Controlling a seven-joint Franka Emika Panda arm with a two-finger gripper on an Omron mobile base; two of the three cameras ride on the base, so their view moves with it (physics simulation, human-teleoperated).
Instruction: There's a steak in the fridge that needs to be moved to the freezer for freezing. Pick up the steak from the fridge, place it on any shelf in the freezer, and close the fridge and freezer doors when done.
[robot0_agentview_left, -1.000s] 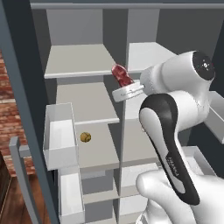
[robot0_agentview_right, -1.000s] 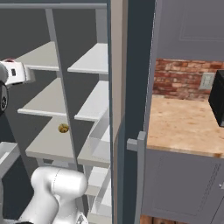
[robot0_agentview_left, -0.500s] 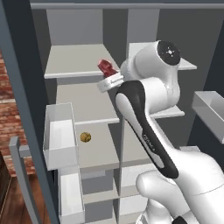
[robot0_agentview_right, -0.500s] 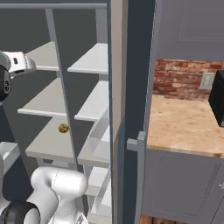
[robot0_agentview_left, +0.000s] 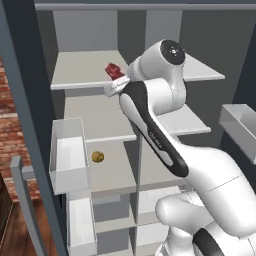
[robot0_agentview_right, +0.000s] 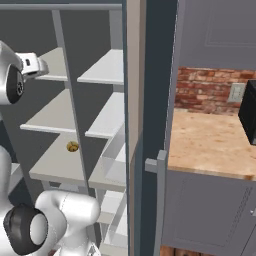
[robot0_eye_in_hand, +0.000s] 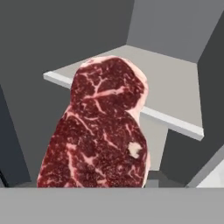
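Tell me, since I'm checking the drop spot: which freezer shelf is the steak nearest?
The top shelf. The steak, gripped in the hand, hangs at its front right edge; the lower shelf with the brown lump sits well below.

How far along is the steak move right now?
Done: the steak is picked up, gripper shut on it. In hand: it hangs at the front edge of the freezer's top shelf, not yet set down. Left: place it, then close both doors.

The freezer (robot0_agentview_left: 95, 30) is stood open, and bare board is offered across its top shelf (robot0_agentview_left: 82, 70) with clear air above. The way lower down is narrowed by white door bins (robot0_agentview_left: 67, 150), and a round golden-brown lump (robot0_agentview_left: 98, 156) is parked mid-board.
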